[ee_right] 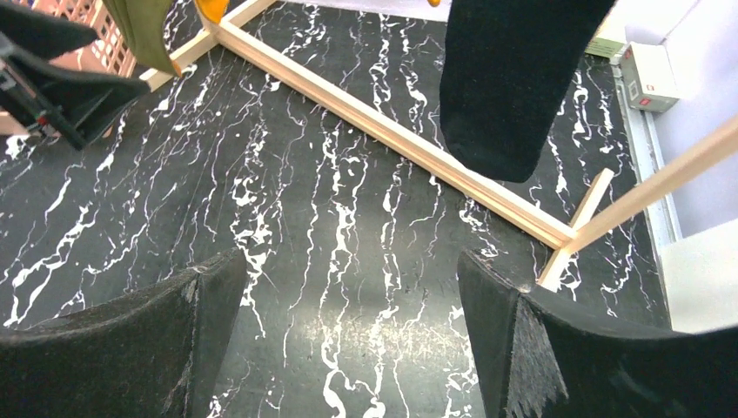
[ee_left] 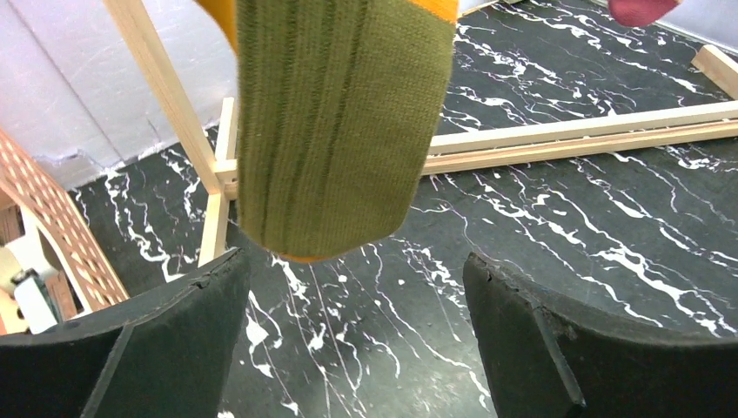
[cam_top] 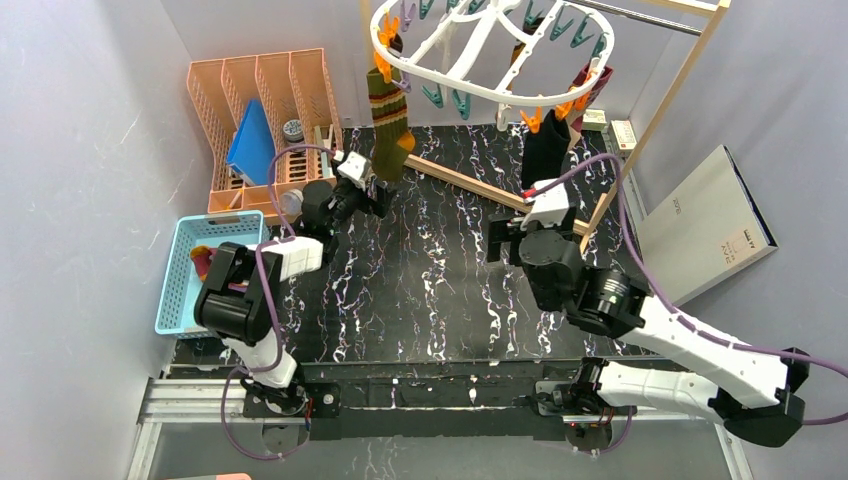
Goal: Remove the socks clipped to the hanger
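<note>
I have my left gripper (ee_left: 357, 283) stretched out toward the olive sock (ee_left: 335, 131), jaws spread; my right gripper (ee_right: 348, 283) faces the black sock (ee_right: 509, 78), jaws wide apart.

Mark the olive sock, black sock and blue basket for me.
olive sock (ee_left: 339, 122), left wrist view, middle of the ribbed fabric
black sock (ee_right: 513, 78), right wrist view, middle of the fabric
blue basket (cam_top: 175, 280), top external view, left wall

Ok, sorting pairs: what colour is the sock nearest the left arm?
Olive-green sock, darker stripes; left wrist view best.
</note>
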`<state>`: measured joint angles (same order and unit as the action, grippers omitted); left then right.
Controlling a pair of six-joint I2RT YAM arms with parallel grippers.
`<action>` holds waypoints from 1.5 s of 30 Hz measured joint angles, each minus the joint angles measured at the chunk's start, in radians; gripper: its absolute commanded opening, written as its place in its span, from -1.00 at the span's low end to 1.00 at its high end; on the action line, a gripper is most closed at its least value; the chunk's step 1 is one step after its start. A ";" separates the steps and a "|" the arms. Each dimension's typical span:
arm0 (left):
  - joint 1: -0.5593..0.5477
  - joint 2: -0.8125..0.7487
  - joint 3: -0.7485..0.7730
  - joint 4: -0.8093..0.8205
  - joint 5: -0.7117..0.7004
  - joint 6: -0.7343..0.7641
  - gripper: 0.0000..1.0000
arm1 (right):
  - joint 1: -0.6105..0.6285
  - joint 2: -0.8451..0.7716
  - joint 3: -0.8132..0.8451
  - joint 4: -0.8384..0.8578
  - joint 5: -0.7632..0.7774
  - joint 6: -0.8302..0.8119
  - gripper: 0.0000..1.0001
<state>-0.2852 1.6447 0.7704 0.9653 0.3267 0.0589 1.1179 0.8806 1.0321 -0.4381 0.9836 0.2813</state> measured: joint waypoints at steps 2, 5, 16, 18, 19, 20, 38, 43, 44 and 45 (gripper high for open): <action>0.021 0.041 0.024 0.030 0.031 0.010 0.79 | 0.000 0.032 0.000 0.010 -0.017 -0.008 0.97; 0.053 0.115 0.084 0.076 0.080 0.008 0.80 | 0.002 0.069 0.000 0.040 -0.042 -0.023 0.97; 0.134 0.266 0.247 0.163 0.217 -0.064 0.80 | 0.003 0.155 0.000 0.111 -0.097 -0.048 0.97; 0.132 0.283 0.275 0.177 0.259 -0.092 0.80 | 0.003 0.167 0.000 0.120 -0.098 -0.050 0.97; 0.132 0.291 0.286 0.185 0.278 -0.106 0.79 | 0.003 0.174 0.000 0.124 -0.098 -0.051 0.97; 0.132 0.296 0.293 0.192 0.295 -0.119 0.78 | 0.003 0.180 0.000 0.127 -0.100 -0.052 0.97; 0.128 0.425 0.426 0.409 0.587 -0.505 0.12 | 0.003 0.201 0.000 0.124 -0.107 -0.040 0.97; 0.121 0.429 0.425 0.439 0.652 -0.558 -0.71 | 0.003 0.199 0.001 0.118 -0.107 -0.025 0.97; 0.119 0.429 0.423 0.444 0.661 -0.565 -0.87 | 0.003 0.199 0.002 0.116 -0.107 -0.022 0.97; 0.117 0.429 0.418 0.449 0.670 -0.568 -1.00 | 0.004 0.198 0.002 0.114 -0.107 -0.021 0.97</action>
<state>-0.1680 2.0739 1.1889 1.4139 0.9966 -0.5095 1.1217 1.0790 1.0340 -0.3241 0.8768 0.2604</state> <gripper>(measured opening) 0.191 0.985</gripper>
